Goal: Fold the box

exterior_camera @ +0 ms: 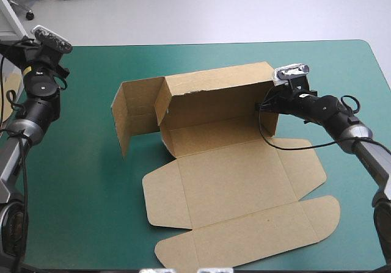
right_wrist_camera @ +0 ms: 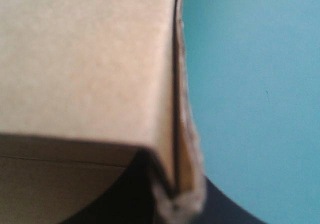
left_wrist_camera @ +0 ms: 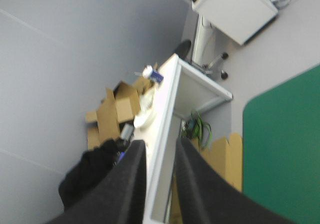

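Note:
The brown box point(exterior_camera: 238, 181) lies in the middle of the teal-green table, its lid and flaps flat toward the front. Its back wall point(exterior_camera: 214, 90) stands raised, and a side panel point(exterior_camera: 135, 111) stands upright at the left. My right gripper point(exterior_camera: 267, 106) is at the box's right end wall. In the right wrist view it point(right_wrist_camera: 175, 199) is shut on the brown board point(right_wrist_camera: 85, 58), one black finger on each side of the wall's edge. My left gripper point(left_wrist_camera: 161, 143) is raised at the table's far left, looking off the table. Its fingers stand slightly apart with nothing between them.
Bare teal-green cover point(exterior_camera: 79, 193) lies left of and behind the box. An edge of more brown board point(left_wrist_camera: 227, 156) shows just beyond the table's left edge. The lid's front flap point(exterior_camera: 256, 236) reaches nearly to the table's front edge.

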You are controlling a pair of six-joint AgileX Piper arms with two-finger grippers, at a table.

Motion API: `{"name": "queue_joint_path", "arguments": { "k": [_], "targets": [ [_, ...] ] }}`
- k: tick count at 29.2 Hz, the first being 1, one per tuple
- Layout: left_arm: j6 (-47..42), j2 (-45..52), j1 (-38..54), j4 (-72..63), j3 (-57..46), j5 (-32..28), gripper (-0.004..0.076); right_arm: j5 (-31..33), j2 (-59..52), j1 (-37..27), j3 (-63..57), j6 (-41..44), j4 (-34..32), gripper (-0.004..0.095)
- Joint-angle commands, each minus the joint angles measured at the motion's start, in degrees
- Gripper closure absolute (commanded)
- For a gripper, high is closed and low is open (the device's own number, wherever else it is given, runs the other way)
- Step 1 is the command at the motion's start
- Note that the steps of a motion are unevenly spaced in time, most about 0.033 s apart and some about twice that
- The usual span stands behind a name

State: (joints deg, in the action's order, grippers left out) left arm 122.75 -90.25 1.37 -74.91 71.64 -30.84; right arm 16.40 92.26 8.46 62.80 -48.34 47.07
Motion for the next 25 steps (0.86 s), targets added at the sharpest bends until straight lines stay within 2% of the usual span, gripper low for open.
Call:
{"name": "queue_joint_path", "arguments": {
  "k": [1,5,7,10,15,19,25],
  "targets": [
    [-0.2,2.2,0.0,-8.7,-2.9,-8.1,0.0606,2.7,-1.3,-0.2,0.5,5.2,-6.2,0.094],
    [-0.2,1.0,0.0,-21.4,-3.4,-18.5,0.0643,3.2,-1.3,-0.2,0.5,6.2,-7.5,0.094],
    [-0.2,0.7,0.0,-25.4,-3.4,-21.9,0.0673,4.0,-1.3,-0.6,0.5,6.4,-7.5,0.094],
    [-0.2,0.7,-0.3,-29.1,-3.8,-22.0,0.0716,5.4,-1.3,-1.7,0.5,7.4,-8.1,0.094],
    [-0.2,0.5,-3.0,-29.1,-4.0,-21.9,0.0719,8.2,-1.3,-5.8,0.9,11.6,-10.5,0.094],
    [-0.2,-1.5,-4.4,-29.1,-4.1,-21.5,0.0719,12.4,-1.3,-9.7,2.6,11.8,-10.8,0.0939],
    [-0.2,-4.8,-7.6,-29.1,-4.1,-21.9,0.0719,16.1,-1.3,-11.5,7.9,19.6,-21.0,0.0939]
  ]
}}
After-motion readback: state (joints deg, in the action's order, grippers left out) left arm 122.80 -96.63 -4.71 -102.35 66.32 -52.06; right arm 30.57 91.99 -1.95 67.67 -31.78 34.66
